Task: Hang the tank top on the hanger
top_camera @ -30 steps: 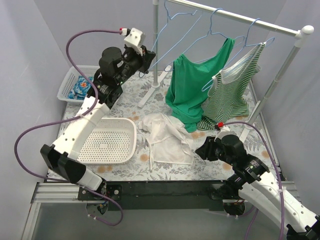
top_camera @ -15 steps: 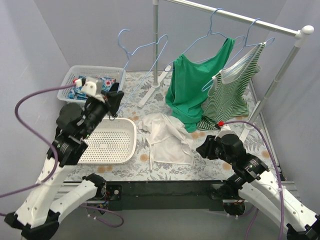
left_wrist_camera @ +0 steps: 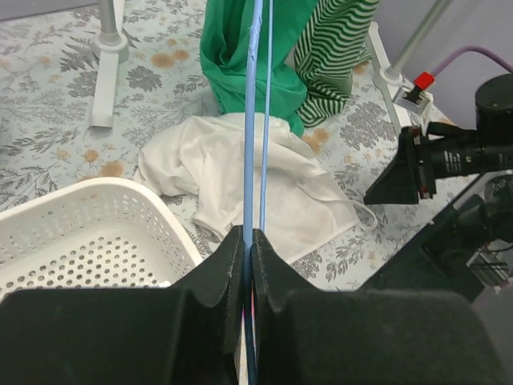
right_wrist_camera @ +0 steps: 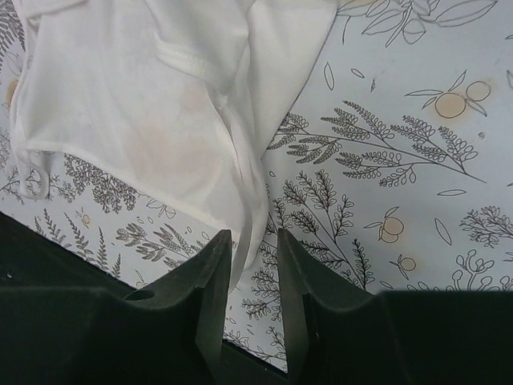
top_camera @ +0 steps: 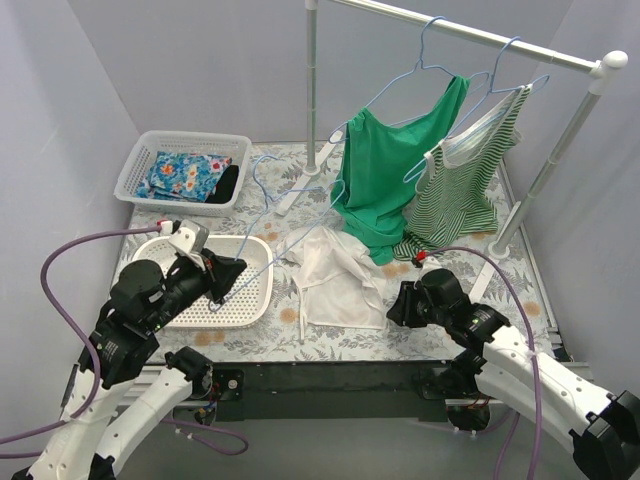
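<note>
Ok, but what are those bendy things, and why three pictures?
They are two robot arms with pinching fingers. One picture looks down from above; the other two come from cameras on the wrists. The left gripper pinches a blue wire hanger. The right gripper is open over the edge of a white tank top crumpled on the flowery table. A white basket sits beside it. A green top and a striped top hang on the rail.

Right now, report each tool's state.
Left tool: shut on the thin light-blue wire hanger.
Right tool: open around the white fabric tank top's edge.
</note>
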